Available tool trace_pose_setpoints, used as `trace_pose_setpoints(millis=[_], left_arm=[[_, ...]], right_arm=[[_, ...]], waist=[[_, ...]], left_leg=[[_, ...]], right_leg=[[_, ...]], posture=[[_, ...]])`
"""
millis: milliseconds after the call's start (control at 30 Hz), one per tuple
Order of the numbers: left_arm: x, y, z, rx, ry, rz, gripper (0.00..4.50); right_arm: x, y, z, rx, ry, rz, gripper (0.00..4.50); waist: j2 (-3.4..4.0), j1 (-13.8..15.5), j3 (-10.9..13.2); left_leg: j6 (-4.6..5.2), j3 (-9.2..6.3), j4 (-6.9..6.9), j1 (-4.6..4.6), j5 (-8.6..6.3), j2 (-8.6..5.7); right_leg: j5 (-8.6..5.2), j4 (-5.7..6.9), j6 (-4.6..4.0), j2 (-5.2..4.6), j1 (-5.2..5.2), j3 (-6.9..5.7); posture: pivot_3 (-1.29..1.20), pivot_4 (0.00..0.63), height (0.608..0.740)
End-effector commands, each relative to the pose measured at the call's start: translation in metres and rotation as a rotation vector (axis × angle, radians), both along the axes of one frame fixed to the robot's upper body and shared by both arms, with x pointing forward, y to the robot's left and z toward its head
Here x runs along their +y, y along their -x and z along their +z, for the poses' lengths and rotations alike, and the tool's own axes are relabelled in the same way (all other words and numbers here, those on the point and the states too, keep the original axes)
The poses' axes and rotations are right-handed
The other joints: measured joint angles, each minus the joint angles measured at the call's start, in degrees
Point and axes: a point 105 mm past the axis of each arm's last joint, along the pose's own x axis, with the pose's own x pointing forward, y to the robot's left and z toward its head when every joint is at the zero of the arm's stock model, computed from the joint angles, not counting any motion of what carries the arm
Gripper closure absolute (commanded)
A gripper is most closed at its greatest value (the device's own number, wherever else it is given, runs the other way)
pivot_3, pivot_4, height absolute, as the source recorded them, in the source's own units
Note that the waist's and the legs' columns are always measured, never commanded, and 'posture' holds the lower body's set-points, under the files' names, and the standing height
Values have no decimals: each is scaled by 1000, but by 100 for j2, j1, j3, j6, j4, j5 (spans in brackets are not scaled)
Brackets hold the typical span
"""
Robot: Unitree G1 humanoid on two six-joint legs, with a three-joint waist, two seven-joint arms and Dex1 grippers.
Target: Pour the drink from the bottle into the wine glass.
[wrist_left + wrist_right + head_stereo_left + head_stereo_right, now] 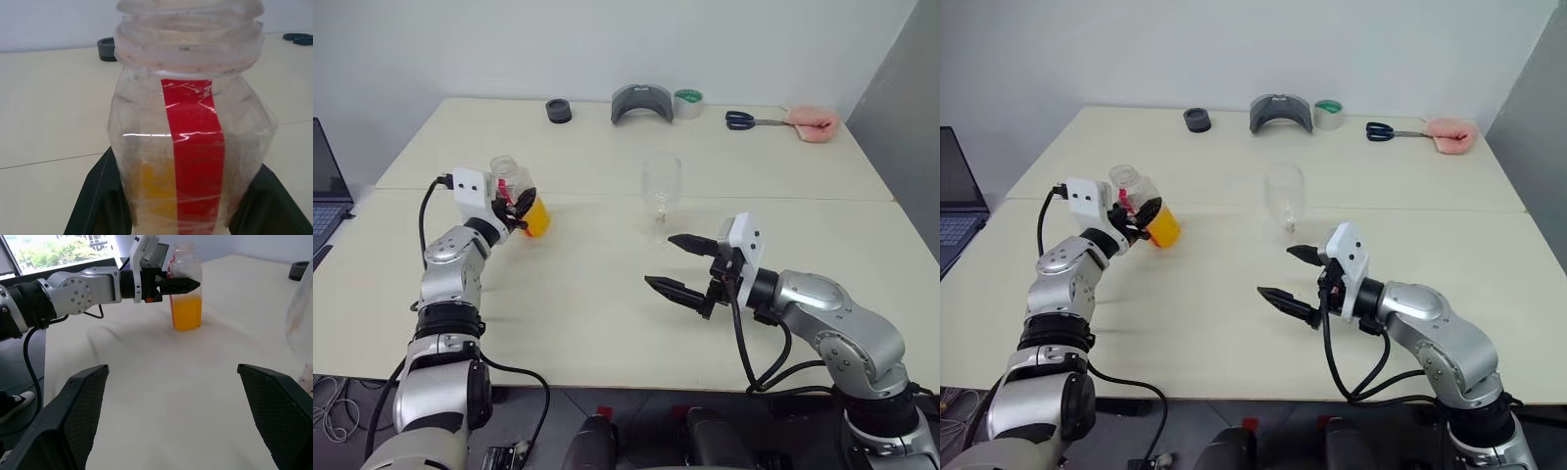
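1. Nearest, right gripper (pixel 677 265): 2 black fingers spread wide, holding nothing, hovering low over the cream table (pixel 607 323), just in front of the clear stemmed wine glass (pixel 661 196).
2. Standing upright near mid-table, empty, that glass.
3. Left gripper (pixel 519 208): clamped on the small clear plastic bottle (pixel 521 196) with a red vertical label stripe, uncapped, upright on the table, well to the glass's left.
4. Translucent orange drink (pixel 188 313) filling the bottle's lower part.
5. Along the far edge: black ring (pixel 559 111), grey curved object (pixel 642 103), green tape roll (pixel 688 103), dark-handled scissors (pixel 749 120), pink cloth (pixel 814 123).
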Motion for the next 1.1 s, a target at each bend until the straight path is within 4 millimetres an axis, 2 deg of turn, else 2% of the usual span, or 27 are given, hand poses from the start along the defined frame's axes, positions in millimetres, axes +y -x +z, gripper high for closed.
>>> trace_pose_setpoints(millis=[33, 200, 333, 433, 600, 767, 900, 1100], left_arm=[[-21, -1, 29, -80, -27, -64, 2621], [-56, -7, 54, -144, -152, -161, 2621], [-87, -9, 76, -252, -353, -241, 2621], [-105, -14, 90, -296, -402, -278, 2622], [-135, -17, 109, -405, -541, -342, 2622], [-151, -19, 120, -519, -728, -362, 2622], [-159, -20, 122, -559, -812, -370, 2622], [-162, -22, 126, -617, -922, -357, 2622]], right_arm=[[-8, 1, 22, -106, -34, -56, 0], [-25, -12, 32, -224, -30, -212, 0], [-38, -20, 47, -267, -73, -250, 0], [-51, -31, 56, -320, -76, -324, 0], [-54, -35, 60, -343, -75, -340, 0], [-50, -35, 61, -338, -89, -339, 0], [-48, -35, 58, -332, -82, -344, 0], [-52, -38, 51, -325, -55, -374, 0]], waist=[[-2, 5, -1], [-5, 10, 0], [-7, 9, 2], [-10, 8, 4], [-11, -8, 5], [-14, -9, 7], [-15, -8, 8], [-15, -6, 8]], left_leg=[[-2, -1, 2, -2, 1, 0], [-14, -4, 4, -6, 8, -4], [-15, -1, 4, -7, 9, -4], [-16, 4, 4, -6, 9, -4], [-15, 9, 1, -4, 9, -4], [-12, 17, 1, -7, 7, -5], [-9, 16, 1, -8, 5, -6], [0, 15, 2, -9, 0, -7]], right_leg=[[0, 0, 0, -1, 0, 0], [0, -1, 0, -2, 0, -3], [0, 0, 0, 0, 0, -4], [1, -1, 1, 0, 0, 1], [1, -1, 1, 1, -2, 2], [1, -1, 1, 1, -7, 9], [1, -1, 1, 0, -7, 8], [1, 0, 1, 0, -8, 7]], posture=[[0, 150, 740], [0, 150, 740], [0, 150, 740], [0, 150, 740], [0, 150, 740], [0, 150, 740], [0, 150, 740], [0, 150, 740]])
